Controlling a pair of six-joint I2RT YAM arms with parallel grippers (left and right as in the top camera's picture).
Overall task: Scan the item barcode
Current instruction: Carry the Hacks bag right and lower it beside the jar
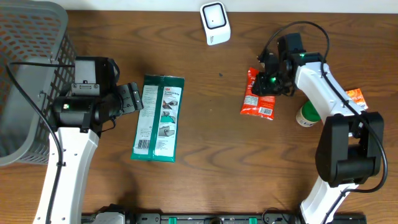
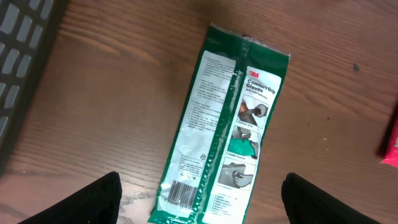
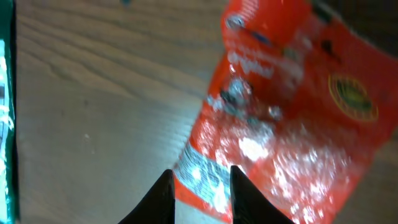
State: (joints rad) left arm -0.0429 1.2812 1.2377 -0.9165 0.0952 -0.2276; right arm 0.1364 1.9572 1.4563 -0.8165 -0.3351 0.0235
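Note:
A red snack packet (image 1: 260,93) lies flat on the wooden table at the right. My right gripper (image 1: 268,81) hovers over its upper edge. In the right wrist view the packet (image 3: 292,106) is blurred, and its white-striped corner shows through the narrow gap of the right gripper (image 3: 201,177), whose jaws stand slightly apart. A green 3M gloves pack (image 1: 159,118) lies left of centre, its barcode (image 2: 180,194) facing up at the near end. My left gripper (image 1: 132,98) sits beside that pack; seen from its wrist, the gripper (image 2: 200,190) is wide open above the pack (image 2: 227,124). A white scanner (image 1: 215,23) stands at the back.
A grey mesh basket (image 1: 31,74) fills the left side of the table, its wall (image 2: 18,37) close to the left arm. A green-and-white cup (image 1: 308,115) and an orange packet (image 1: 356,96) lie beside the right arm.

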